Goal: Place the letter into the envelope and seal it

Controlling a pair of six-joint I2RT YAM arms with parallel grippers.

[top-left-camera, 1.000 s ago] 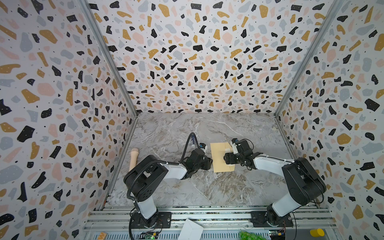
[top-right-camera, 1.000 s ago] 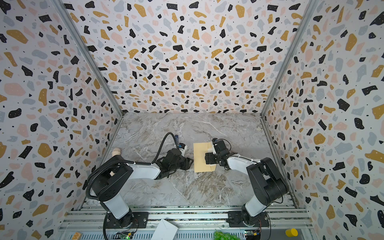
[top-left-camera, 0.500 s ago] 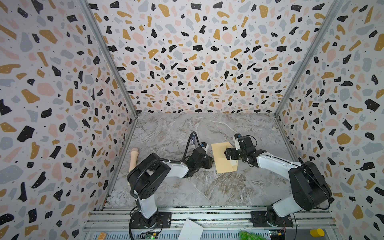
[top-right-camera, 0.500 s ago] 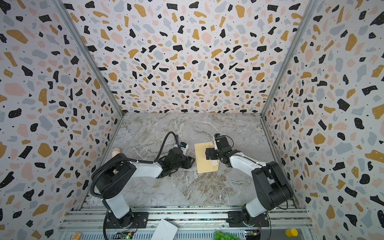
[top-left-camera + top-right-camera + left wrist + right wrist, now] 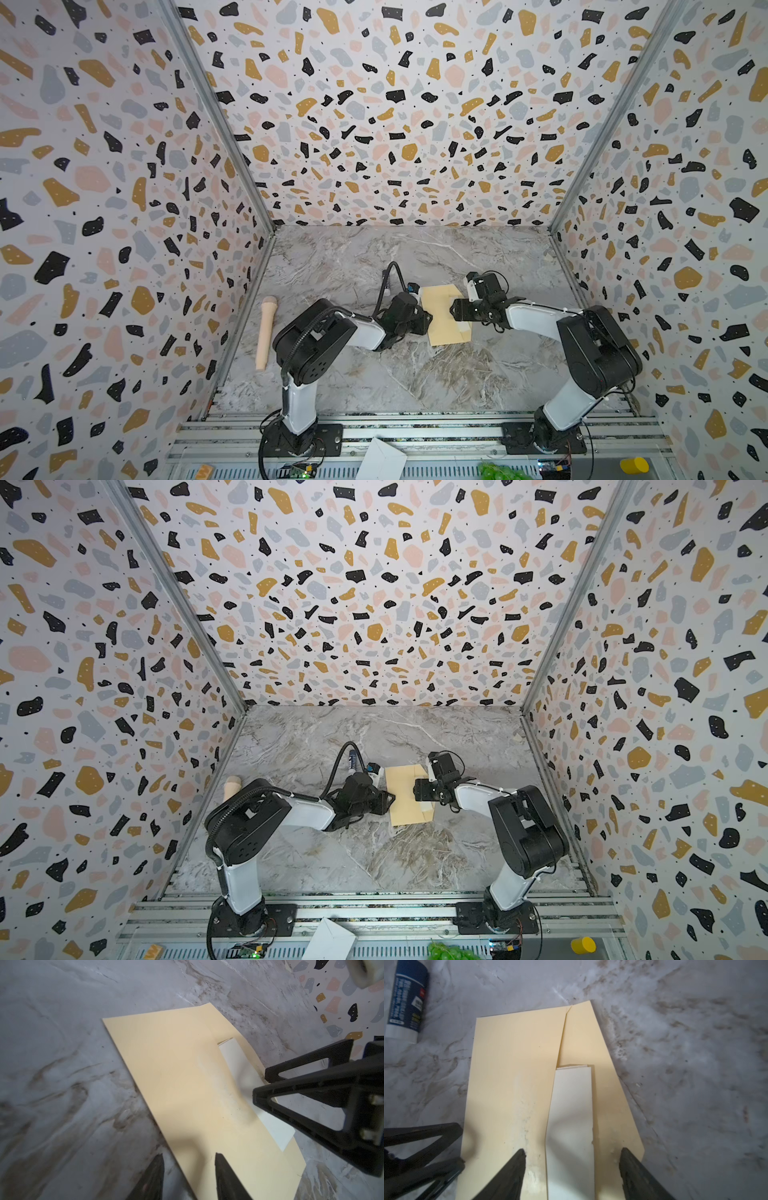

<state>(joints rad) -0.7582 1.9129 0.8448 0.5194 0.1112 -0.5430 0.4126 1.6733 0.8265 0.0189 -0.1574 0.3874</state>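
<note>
The tan envelope (image 5: 442, 320) (image 5: 405, 798) lies flat on the marble floor between my two grippers. In the right wrist view its body (image 5: 512, 1076) and its opened flap (image 5: 610, 1093) frame a pale strip of the letter (image 5: 571, 1118) that sticks out of the mouth. The same strip of the letter (image 5: 239, 1059) shows in the left wrist view. My right gripper (image 5: 572, 1150) (image 5: 455, 309) is open just above the envelope, its fingers either side of the strip. My left gripper (image 5: 188, 1155) (image 5: 426, 322) is open astride the envelope's left edge.
A blue glue stick (image 5: 404, 1001) (image 5: 353, 760) lies on the floor behind the left gripper. A beige cylinder (image 5: 264, 332) rests along the left wall. White folded paper (image 5: 382, 461), a green object (image 5: 498, 471) and a yellow one (image 5: 633, 465) sit at the front rail.
My right gripper has shifted a little over the envelope's right side. The left arm has moved a little more. The envelope lies where it was.
</note>
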